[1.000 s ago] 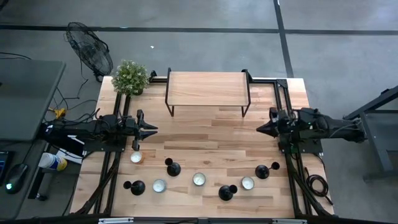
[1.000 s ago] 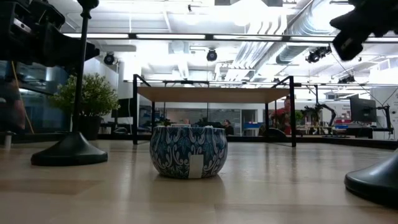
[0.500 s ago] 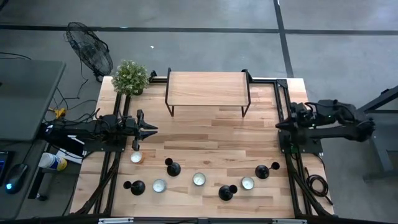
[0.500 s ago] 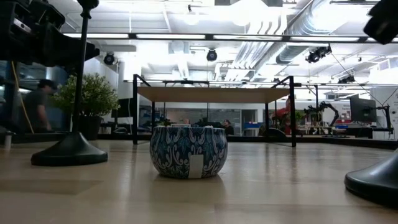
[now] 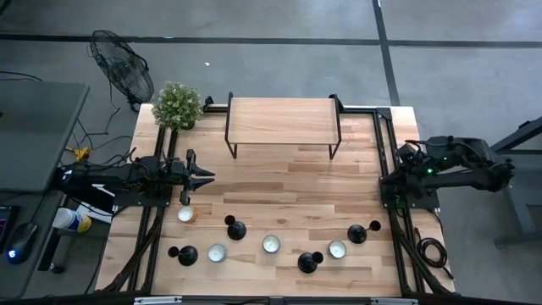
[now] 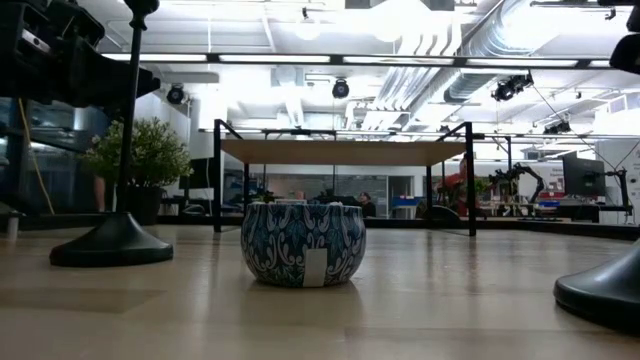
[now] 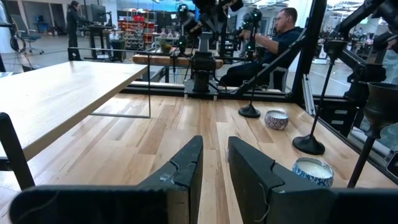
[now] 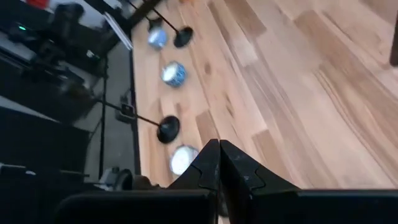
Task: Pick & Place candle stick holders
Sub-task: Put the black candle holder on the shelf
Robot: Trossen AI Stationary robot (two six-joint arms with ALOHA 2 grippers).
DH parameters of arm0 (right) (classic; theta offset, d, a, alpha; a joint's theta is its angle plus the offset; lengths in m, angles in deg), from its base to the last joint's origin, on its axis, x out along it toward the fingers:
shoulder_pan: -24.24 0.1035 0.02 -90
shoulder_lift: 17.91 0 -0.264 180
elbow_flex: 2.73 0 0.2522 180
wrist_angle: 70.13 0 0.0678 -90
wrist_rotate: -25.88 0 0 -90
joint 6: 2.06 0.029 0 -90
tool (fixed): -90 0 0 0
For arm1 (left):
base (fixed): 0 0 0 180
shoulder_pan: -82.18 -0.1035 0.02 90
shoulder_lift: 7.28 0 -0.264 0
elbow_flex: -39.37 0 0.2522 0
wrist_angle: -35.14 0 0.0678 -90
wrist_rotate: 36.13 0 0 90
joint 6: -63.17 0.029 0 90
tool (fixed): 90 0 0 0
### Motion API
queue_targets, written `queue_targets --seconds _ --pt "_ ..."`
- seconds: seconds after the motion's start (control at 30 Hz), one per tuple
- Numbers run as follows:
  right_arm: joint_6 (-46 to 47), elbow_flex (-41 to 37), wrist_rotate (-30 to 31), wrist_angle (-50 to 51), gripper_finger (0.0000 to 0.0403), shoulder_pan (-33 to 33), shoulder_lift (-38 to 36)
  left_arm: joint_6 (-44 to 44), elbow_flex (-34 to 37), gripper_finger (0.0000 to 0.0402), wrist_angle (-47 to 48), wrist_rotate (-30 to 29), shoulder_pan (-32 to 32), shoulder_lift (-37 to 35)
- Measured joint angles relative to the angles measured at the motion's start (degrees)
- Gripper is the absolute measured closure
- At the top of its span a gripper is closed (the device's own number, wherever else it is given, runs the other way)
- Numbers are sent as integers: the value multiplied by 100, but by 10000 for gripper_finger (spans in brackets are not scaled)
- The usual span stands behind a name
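Several slim black candle stick holders stand on their round bases along the table's near side. My left gripper hovers level over the left middle of the table. Its fingers stand a narrow gap apart with nothing between them. My right gripper is drawn back at the right edge, raised and tilted down. It is shut and holds nothing. In the low view, one holder's base is at the left and another's at the right.
Low round candle cups sit among the holders; one blue patterned cup faces the low camera. A wooden riser on black legs stands at the far middle, with a potted plant at the far left corner.
My right gripper has pulled back toward the table's right edge and risen, tipping to point downward and rolling as it went; it stayed shut. In the low view it has climbed almost out of the top right corner.
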Motion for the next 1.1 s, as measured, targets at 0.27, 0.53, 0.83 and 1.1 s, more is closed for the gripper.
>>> queue_targets --seconds 0.27,0.53,0.83,1.1 --pt "-320 609 -76 465 403 3 1117 0 0 328 0 0 -1 0" --pt "-854 1878 -93 1596 376 886 2355 0 2 328 0 0 0 0" --pt "-1381 2079 292 1560 259 2361 3053 0 0 328 2 0 -2 0" --pt "-1578 2063 494 1172 225 3171 3703 1 2 328 0 0 0 0"
